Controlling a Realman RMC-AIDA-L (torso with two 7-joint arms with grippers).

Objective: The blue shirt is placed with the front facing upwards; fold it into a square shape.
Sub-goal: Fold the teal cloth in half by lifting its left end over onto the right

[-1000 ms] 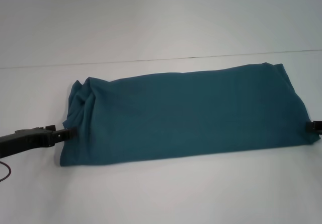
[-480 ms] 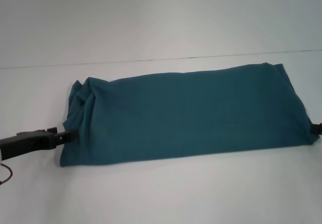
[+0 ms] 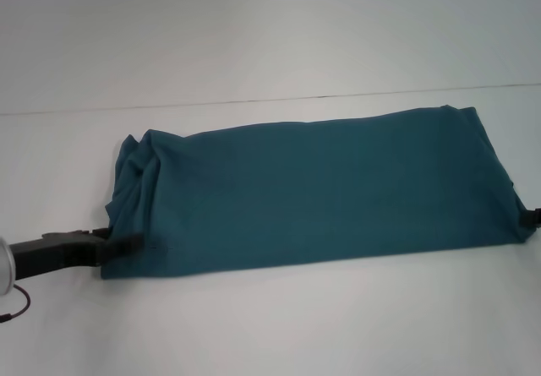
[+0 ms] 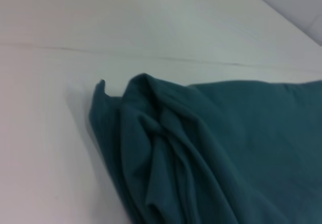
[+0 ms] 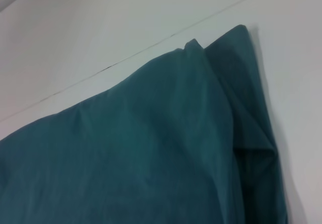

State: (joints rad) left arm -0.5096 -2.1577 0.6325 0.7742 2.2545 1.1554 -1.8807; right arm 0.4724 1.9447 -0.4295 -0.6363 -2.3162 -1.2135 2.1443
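Whole blue shirt (image 3: 313, 194) is seen from above by head view; its opposite ends are framed close by wrist views.

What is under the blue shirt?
The blue shirt lies folded in a long band on the white table. Only table shows around it. The left pincer reaches its near left corner, the right pincer its right end. Anything beneath is covered.

A broad white table (image 3: 254, 325) fills nearly everything in sight. A thin dark seam (image 3: 270, 99) runs straight across the table from side to side, and beyond the seam the same white surface (image 3: 254, 29) carries on. The light is soft and even, casting only faint shadows onto the table.
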